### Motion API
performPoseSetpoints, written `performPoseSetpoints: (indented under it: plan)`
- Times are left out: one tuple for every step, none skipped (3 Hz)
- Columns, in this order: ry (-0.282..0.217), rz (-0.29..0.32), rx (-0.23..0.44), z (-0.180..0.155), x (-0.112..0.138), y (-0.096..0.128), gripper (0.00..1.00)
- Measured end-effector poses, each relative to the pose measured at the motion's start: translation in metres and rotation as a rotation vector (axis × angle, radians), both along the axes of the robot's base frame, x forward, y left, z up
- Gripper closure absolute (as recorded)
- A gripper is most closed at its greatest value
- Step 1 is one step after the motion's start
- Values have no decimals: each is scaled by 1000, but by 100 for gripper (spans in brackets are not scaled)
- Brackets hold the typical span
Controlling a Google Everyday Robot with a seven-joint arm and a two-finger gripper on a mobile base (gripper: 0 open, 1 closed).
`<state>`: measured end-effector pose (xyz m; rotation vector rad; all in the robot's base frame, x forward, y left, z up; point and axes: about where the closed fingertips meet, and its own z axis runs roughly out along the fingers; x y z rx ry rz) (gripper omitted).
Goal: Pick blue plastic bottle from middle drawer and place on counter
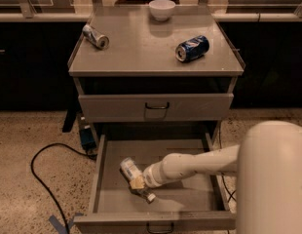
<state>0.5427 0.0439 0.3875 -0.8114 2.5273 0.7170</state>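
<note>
Jaws: apart or clamped, cannot tell; the end of the gripper (141, 188) is a small tangle of tan and dark parts against the drawer floor.

Gripper sits low inside the middle drawer (96, 182), left of centre, nearer the front than the back. It is at the bottle near the middle and leaves the lower end in view. Arm (199, 162) reaches in from the right, over the drawer's right wall, sloping down to the left. The big pale shell of the robot (273, 179) fills the lower right corner.

Bottle lies on its side on the drawer floor, slanting from upper left to lower right. Whitish body, blue on the label. Its upper end is free and points toward the drawer's back left.

Middle drawer is pulled well out, dark wire handle (159, 226) at the bottom edge of the view. Upper drawer (117, 107) is closed, its handle centred.

Counter (146, 48) carries three things, well apart from each other:
- silver can (95, 36) on its side, near the left rim
- blue can (192, 48) on its side, right of centre
- white bowl (161, 9) upright at the back edge

Floor is speckled. A black cable (40, 177) loops left of the cabinet, with a small blue box (86, 136) close to the cabinet's left leg. Blue tape (58, 224) is on the floor at the drawer's front left corner.
</note>
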Motion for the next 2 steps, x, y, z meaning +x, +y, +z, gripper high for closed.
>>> performPoseSetpoints:
  plan:
    - [-92,65,95,95,16,0,100]
    - [-172,156,214,211,8,8,100]
